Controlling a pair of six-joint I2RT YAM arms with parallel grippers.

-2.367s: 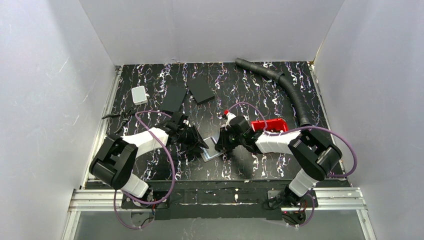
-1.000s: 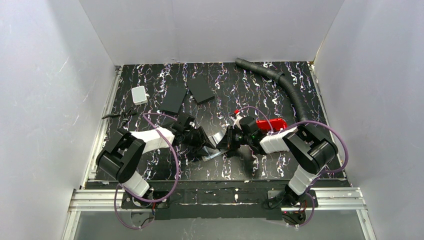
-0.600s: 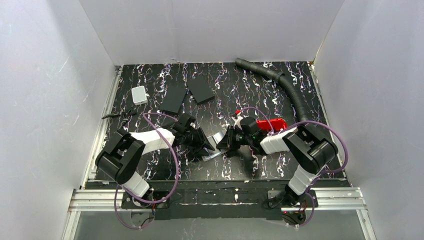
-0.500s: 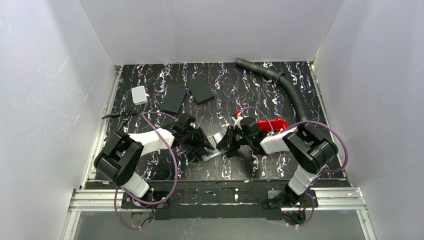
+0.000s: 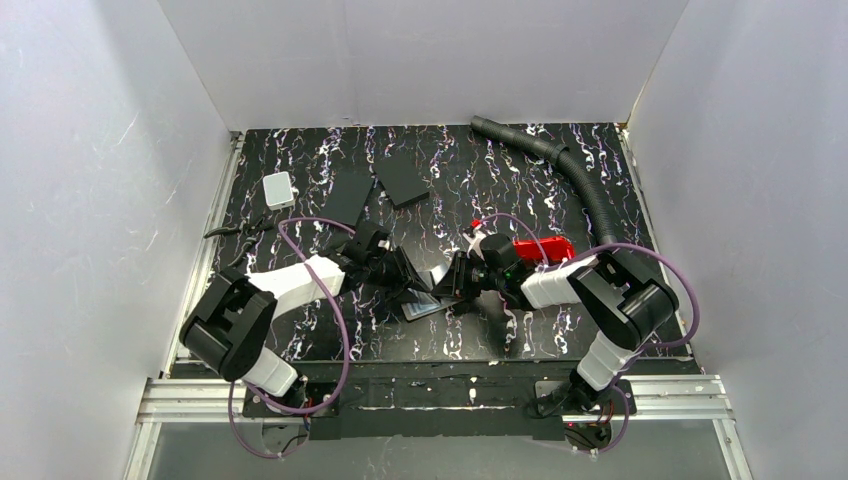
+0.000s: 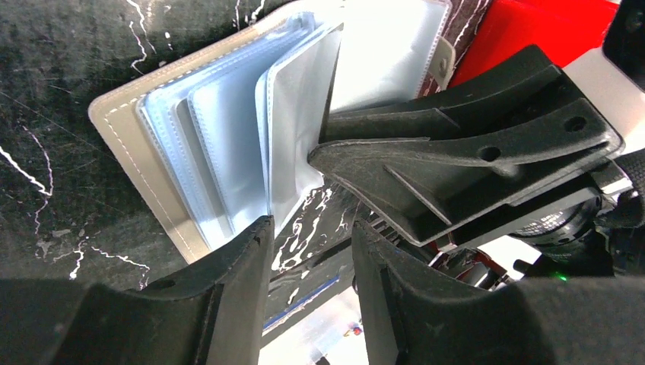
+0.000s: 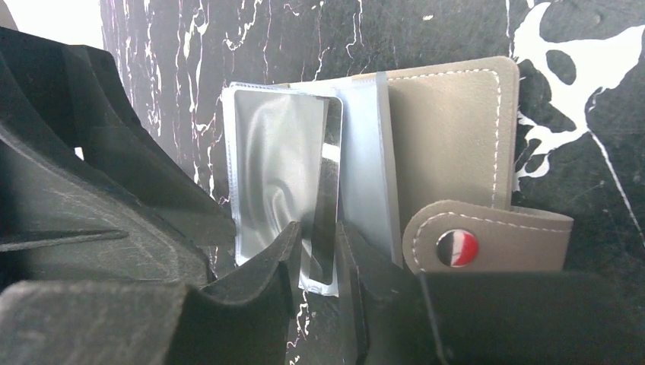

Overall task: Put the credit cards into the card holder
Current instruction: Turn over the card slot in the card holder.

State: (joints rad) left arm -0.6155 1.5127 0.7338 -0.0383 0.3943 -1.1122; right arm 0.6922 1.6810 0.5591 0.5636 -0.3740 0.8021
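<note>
Overhead and wrist views, read left to right. A small white box (image 5: 278, 189) lay near the left edge of the marbled black table (image 5: 500, 170), with two flat black slabs (image 5: 347, 197) (image 5: 402, 180) beside it toward the back. The left gripper (image 6: 310, 228) reached in low at the centre front; its jaws stood a narrow way apart with bare table showing between them, and they gripped nothing. Just beyond its fingertips the card holder (image 5: 424, 305) lay open on the table between the two grippers, its taupe stitched cover (image 7: 449, 129) underneath and its clear plastic sleeves (image 6: 228, 137) fanned upward. The snap tab (image 7: 494, 236) was folded across the cover and carried a round stud (image 7: 457, 248) in red, white and black; no lettering on it could be read. The right gripper (image 7: 318, 236) met the holder from the other side, jaws narrow, with the edge of one sleeve standing between its fingers; whether they pinched that sleeve could not be told. Behind the right gripper sat a red tray (image 5: 540, 249), and a black ribbed hose (image 5: 585, 190) curved along the right side of the table to the back.
</note>
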